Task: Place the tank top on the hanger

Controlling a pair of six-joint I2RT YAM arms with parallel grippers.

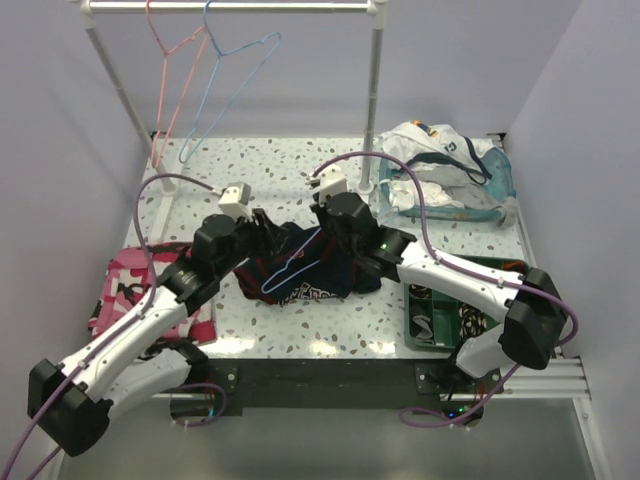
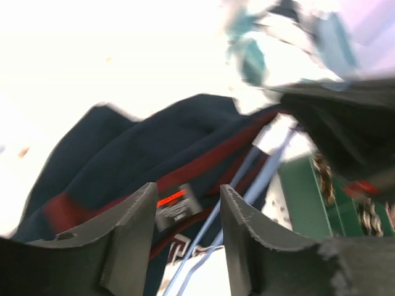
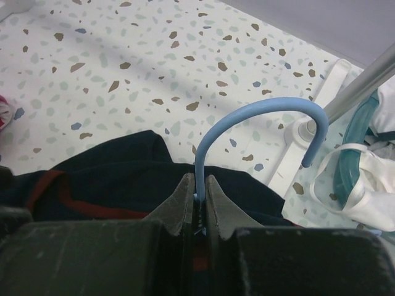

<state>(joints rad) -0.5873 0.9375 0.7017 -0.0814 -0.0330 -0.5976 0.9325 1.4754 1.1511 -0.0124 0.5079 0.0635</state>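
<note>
- A navy tank top (image 1: pixel 312 272) with dark red trim and white lettering lies bunched in a heap on the speckled terrazzo table (image 1: pixel 280 170), between the two arms.
- A light blue wire hanger (image 1: pixel 290 263) lies partly across the tank top. One thin wire runs diagonally over the cloth, and its hook rises clear at the top's far edge.
- The right gripper (image 3: pixel 199 185) sits at the tank top's far right edge. Its fingers are clamped tight on the hanger's neck, just below the curved hook.
- The left gripper (image 2: pixel 185 197) hovers at the tank top's left edge. Its jaws are parted with nothing pinched between them. Through the gap show the neck label, red trim and the blue wire.
- Left of the tank top, a pink, black and white camouflage cloth (image 1: pixel 125 285) lies partly under the left arm.
- Right of the tank top, beneath the right arm, sits a green bin (image 1: pixel 430 322) of small items.
- Beyond the tank top to the right lies a teal bin of white and grey garments (image 1: pixel 440 165) with navy trim.
- Beyond the tank top to the left, a white clothes rail (image 1: pixel 230 7) carries a pink hanger (image 1: pixel 172 60) and a second blue hanger (image 1: pixel 238 62).
</note>
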